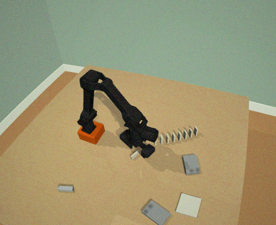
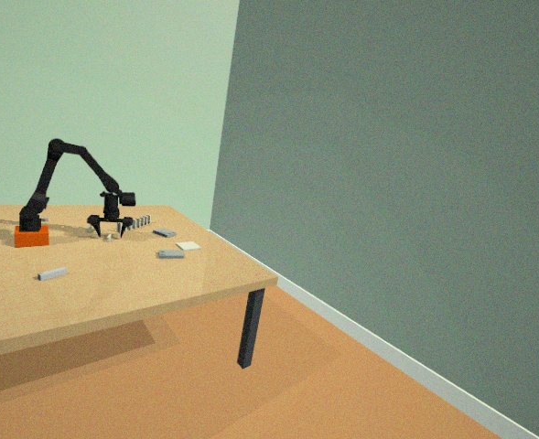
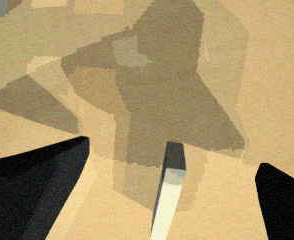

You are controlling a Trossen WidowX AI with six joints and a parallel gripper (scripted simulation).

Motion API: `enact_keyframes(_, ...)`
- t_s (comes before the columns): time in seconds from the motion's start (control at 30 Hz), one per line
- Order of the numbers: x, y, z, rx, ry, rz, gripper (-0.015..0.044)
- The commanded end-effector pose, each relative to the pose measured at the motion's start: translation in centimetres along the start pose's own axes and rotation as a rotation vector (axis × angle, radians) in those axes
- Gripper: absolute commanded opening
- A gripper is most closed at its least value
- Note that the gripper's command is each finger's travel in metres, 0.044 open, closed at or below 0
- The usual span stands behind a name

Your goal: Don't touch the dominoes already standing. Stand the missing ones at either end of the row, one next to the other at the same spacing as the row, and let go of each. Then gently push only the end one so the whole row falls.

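Note:
My gripper [image 1: 138, 152] [image 2: 111, 235] [image 3: 175, 152] is open and low over the table, with nothing held. A loose white domino [image 1: 134, 154] [image 2: 109, 238] [image 3: 168, 197] with a dark face lies low on the table, in the gap between the spread fingers in the wrist view. A second loose domino [image 2: 90, 230] shows in part behind the gripper in the exterior view; the arm hides it in the top view. The row of standing dominoes [image 1: 179, 136] [image 2: 141, 221] is upright and evenly spaced beyond the gripper; the arm partly covers its near end in the top view.
Two grey slabs [image 1: 191, 164] [image 1: 156, 212] [image 2: 164, 232] [image 2: 170, 253] and a pale square tile [image 1: 189, 205] [image 2: 188, 245] lie right of the arm. A grey bar [image 1: 65, 188] [image 2: 52, 273] lies near the front. The orange base [image 1: 91, 136] [image 2: 31, 236] carries the arm.

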State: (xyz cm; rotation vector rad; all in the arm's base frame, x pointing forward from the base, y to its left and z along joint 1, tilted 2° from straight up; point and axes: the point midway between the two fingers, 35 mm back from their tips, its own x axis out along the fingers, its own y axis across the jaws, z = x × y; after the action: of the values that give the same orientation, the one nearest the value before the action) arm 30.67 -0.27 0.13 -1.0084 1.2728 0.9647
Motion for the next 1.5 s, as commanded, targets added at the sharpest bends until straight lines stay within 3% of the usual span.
enact_keyframes(0.0,0.5,0.2,-0.1,0.006,0.006,0.011,0.0440)
enact_keyframes(0.03,0.5,0.2,-0.1,0.006,0.006,0.011,0.0440)
enact_keyframes(0.57,0.5,0.2,-0.1,0.006,0.006,0.011,0.0022)
enact_keyframes(0.83,0.3,0.2,-0.1,0.006,0.006,0.011,0.0022)
enact_keyframes(1.27,-14.4,0.6,-0.3,0.006,0.006,0.010,0.0022)
enact_keyframes(1.47,-15.1,0.5,-0.5,0.019,0.006,0.010,0.0022)
